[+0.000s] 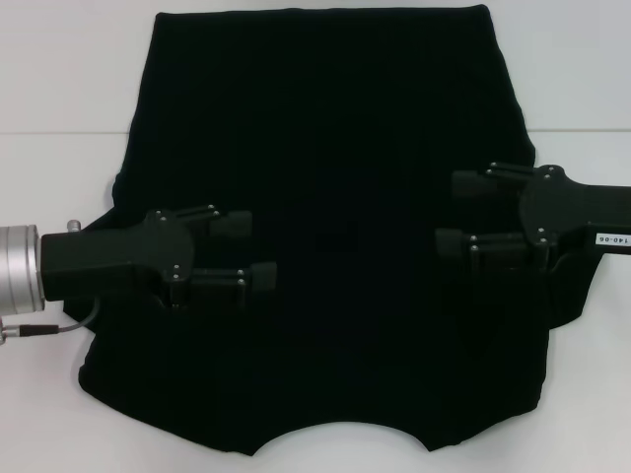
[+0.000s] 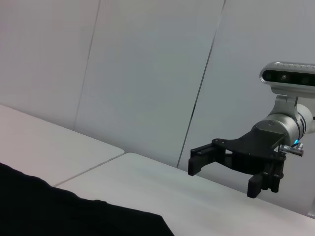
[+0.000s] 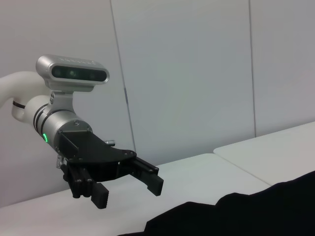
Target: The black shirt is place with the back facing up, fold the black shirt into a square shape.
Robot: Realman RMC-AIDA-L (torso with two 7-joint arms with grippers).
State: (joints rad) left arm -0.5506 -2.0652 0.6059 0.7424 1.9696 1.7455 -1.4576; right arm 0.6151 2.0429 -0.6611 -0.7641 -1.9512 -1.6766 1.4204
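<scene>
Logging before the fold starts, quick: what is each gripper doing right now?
Left gripper: open, empty, above the black shirt.
Right gripper: open, empty, above the shirt's other side.

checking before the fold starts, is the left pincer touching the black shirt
Apart. The right wrist view shows the left pincer open in the air, with pale table visible between it and the black shirt.

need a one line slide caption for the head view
Large black soft-fabric shirt spread on a white table, with the left tool and right tool open above it, facing each other.
</scene>
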